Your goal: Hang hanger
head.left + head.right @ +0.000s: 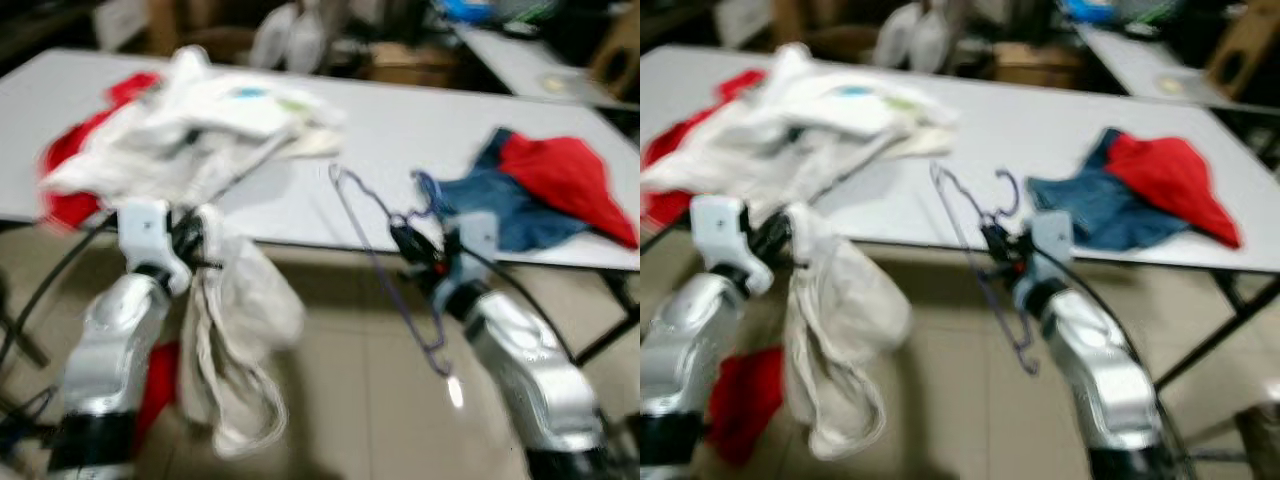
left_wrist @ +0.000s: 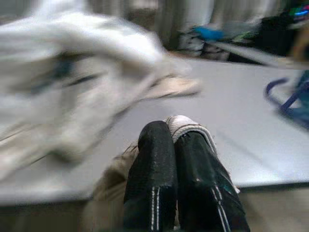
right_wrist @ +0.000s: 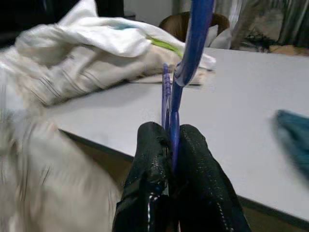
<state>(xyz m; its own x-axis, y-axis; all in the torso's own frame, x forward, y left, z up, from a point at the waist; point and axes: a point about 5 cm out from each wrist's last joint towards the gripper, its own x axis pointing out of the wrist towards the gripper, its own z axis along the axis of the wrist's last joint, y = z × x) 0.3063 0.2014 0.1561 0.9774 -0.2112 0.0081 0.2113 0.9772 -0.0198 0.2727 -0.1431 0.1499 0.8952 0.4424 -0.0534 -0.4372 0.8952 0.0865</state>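
**Hanger in one gripper, white garment in the other**

So the right gripper has its fingers pinched tight on a blue wire hanger, held up just off the front edge of the white table. The left gripper is clamped on a cream-white garment that dangles toward the floor. A white clothes pile, jeans and a red cloth sit on the table. Everything's blurry.

A long white table crosses the upper half of the frame. On its left part lies a pile of white clothes over a red cloth. At the right lies a blue denim garment with a red garment on top.
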